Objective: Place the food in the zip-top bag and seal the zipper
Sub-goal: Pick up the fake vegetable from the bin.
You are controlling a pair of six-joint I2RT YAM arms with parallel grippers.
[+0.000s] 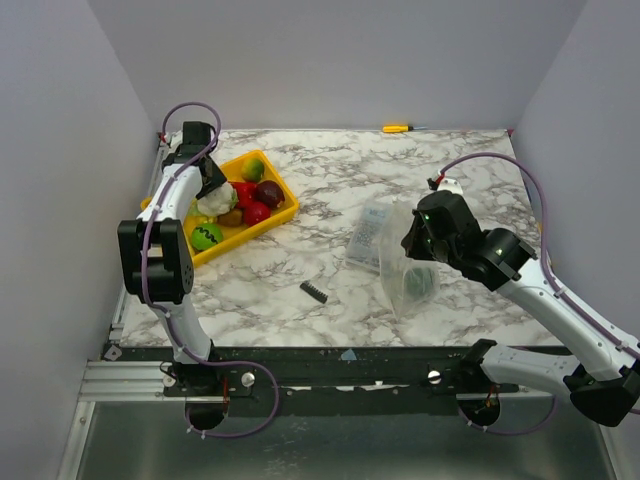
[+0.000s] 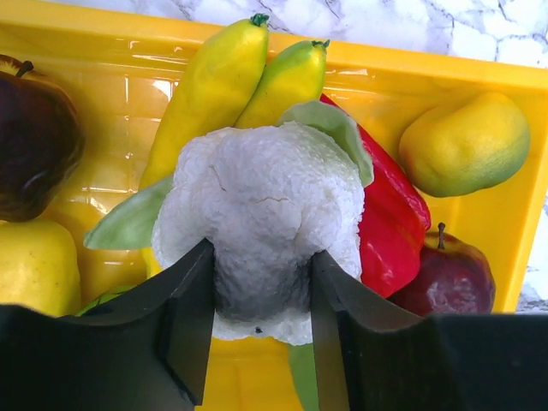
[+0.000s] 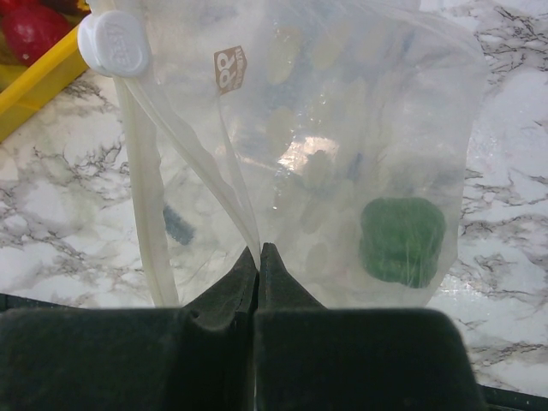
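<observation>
The marble tabletop (image 1: 300, 200) stands inside plain grey walls.

Nearest to you, the right arm leans in from the near right corner. The right gripper (image 1: 425, 235) is clenched on an edge of the zip-top bag (image 1: 405, 275), which hangs from it down to the tabletop. Only the right wrist view shows that the jaws are fully closed on the film and that the zipper (image 3: 145, 188) is open, with a white slider (image 3: 114, 43) at its end. A dark green piece (image 3: 402, 240) lies inside the bag.

Farther away, the left arm rises to a high elbow and reaches over the yellow tray (image 1: 255, 232). The top view hides the grasp. The left wrist view shows the left gripper (image 2: 261, 257) grasping the white cauliflower (image 2: 265, 197), one finger on each side, above the other food.

A yellow screwdriver (image 1: 397, 128) lies at the far edge.
</observation>
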